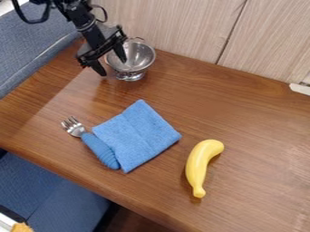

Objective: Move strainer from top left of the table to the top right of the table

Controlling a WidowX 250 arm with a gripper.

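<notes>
My gripper [113, 67] is black; the strainer [142, 55] is silver; the cloth [138, 133] is plain blue; the fork [100, 151] has a blue handle and silver tines; the banana [198, 165] is yellow; the table [254, 108] is brown with darker wood grain; the wall [176, 27] is pale beige, finely streaked.

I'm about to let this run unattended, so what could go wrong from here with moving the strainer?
The open gripper sits at the left side of the strainer, one finger over the bowl, the other outside it. Closing there may catch only the rim, so the strainer could tilt or slip when lifted.

The strainer also stands close to the wood-look panel, so it might knock against that on its way right.
</notes>
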